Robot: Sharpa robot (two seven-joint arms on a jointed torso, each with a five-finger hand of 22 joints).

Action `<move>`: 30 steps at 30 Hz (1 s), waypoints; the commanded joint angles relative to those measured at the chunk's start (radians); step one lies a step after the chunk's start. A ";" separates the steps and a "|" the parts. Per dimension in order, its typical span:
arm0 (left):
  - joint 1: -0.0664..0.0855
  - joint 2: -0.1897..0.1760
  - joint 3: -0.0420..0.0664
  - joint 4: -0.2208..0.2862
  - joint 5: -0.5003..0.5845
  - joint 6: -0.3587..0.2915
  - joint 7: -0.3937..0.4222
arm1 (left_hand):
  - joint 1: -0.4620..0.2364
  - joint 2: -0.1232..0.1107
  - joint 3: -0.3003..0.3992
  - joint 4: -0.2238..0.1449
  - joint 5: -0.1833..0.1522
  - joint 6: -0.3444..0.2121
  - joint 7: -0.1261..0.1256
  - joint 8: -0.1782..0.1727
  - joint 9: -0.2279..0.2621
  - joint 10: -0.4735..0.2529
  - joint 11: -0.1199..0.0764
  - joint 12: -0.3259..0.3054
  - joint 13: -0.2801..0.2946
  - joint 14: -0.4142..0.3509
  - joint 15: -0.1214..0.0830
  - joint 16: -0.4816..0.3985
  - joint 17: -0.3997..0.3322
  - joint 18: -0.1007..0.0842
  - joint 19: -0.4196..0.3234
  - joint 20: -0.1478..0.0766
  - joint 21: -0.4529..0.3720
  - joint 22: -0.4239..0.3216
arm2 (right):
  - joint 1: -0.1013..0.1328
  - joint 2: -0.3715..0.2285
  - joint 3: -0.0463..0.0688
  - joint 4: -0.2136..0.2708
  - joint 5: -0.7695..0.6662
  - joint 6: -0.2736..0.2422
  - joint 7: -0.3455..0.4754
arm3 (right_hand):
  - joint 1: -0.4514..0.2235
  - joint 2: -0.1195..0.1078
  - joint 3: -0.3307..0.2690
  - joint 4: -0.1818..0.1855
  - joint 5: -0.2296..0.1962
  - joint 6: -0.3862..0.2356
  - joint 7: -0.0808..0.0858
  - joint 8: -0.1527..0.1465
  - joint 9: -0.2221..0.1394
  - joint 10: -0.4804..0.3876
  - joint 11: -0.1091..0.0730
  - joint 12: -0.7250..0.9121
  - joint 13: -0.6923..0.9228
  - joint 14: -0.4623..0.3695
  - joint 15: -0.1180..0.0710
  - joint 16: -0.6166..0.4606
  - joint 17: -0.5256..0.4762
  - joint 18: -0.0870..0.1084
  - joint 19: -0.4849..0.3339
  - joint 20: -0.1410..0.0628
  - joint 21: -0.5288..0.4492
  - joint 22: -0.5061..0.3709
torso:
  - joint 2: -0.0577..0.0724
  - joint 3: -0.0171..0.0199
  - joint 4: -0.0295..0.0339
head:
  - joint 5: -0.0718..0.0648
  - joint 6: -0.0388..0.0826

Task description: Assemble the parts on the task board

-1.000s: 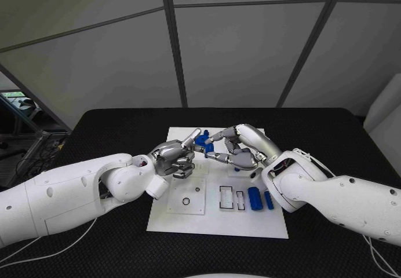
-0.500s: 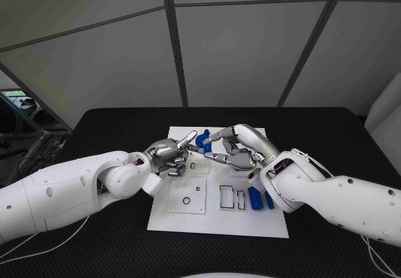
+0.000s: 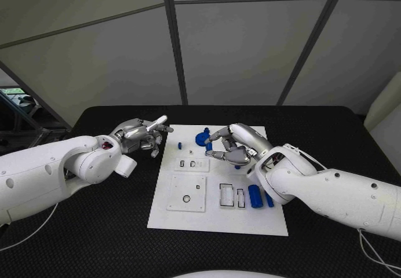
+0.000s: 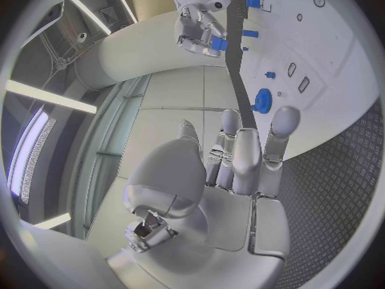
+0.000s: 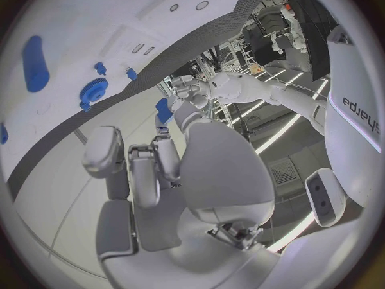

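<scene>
One white task board (image 3: 219, 220), one blue gear (image 3: 201, 138), two blue cylinders (image 3: 254, 198) side by side, two hands (image 3: 140, 135).

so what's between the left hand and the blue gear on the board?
In the head view, bare black table, then white task board edge with a small blue peg lies between the left hand and the blue gear.

Left hand (image 4: 240, 167) sits over the black table (image 4: 337, 173) with one finger (image 4: 285, 125) straight and the others bent, holding nothing. Past the fingertips is the white board (image 4: 337, 51), with a blue gear (image 4: 262, 99) near its edge. Farther off, the right hand (image 4: 201, 29) hangs over the board too, something blue (image 4: 220, 43) at its fingertips.
</scene>
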 commanded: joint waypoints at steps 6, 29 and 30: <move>0.008 -0.003 0.001 0.031 0.097 -0.089 0.161 | 0.070 -0.017 0.004 -0.041 -0.004 -0.011 0.009 0.018 -0.003 -0.139 0.019 -0.141 -0.116 -0.270 0.023 -0.406 -0.383 0.123 -0.121 0.025 -0.239 -0.213 | 0.001 0.105 -0.002 -0.122 -0.090 0.104 -0.127 | -0.001 0.007 0.000 -0.003 0.004 0.013 -0.003 0.006 0.003 -0.014 -0.002 -0.016 -0.013 0.084 -0.005 -0.006 0.158 -0.011 -0.012 0.000 -0.011 -0.011 | 0.003 0.0003 -0.0003 | 0.002 -0.005; 0.010 0.023 0.002 0.069 0.177 -0.117 0.199 | 0.096 -0.016 0.002 -0.065 -0.004 -0.028 0.016 0.058 -0.009 -0.179 0.031 -0.210 -0.246 -0.310 0.039 -0.497 -0.490 0.122 -0.086 0.040 -0.398 -0.340 | -0.006 0.215 -0.009 -0.223 -0.123 0.194 -0.179 | -0.005 0.009 -0.001 -0.001 0.008 0.014 -0.003 0.006 0.004 -0.021 -0.003 -0.021 -0.017 0.083 -0.006 -0.007 0.156 -0.010 -0.018 -0.001 -0.016 -0.020 | 0.001 0.0009 -0.0030 | 0.017 -0.024; 0.010 0.024 0.002 0.070 0.177 -0.117 0.199 | 0.096 -0.016 0.002 -0.065 -0.004 -0.028 0.016 0.058 -0.010 -0.179 0.031 -0.211 -0.247 -0.311 0.039 -0.497 -0.491 0.122 -0.086 0.040 -0.400 -0.341 | -0.007 0.215 -0.010 -0.221 -0.123 0.200 -0.180 | -0.005 0.009 -0.001 -0.001 0.008 0.014 -0.003 0.006 0.004 -0.021 -0.003 -0.021 -0.017 0.083 -0.006 -0.007 0.156 -0.010 -0.018 -0.001 -0.016 -0.020 | 0.001 0.0007 -0.0030 | 0.017 -0.024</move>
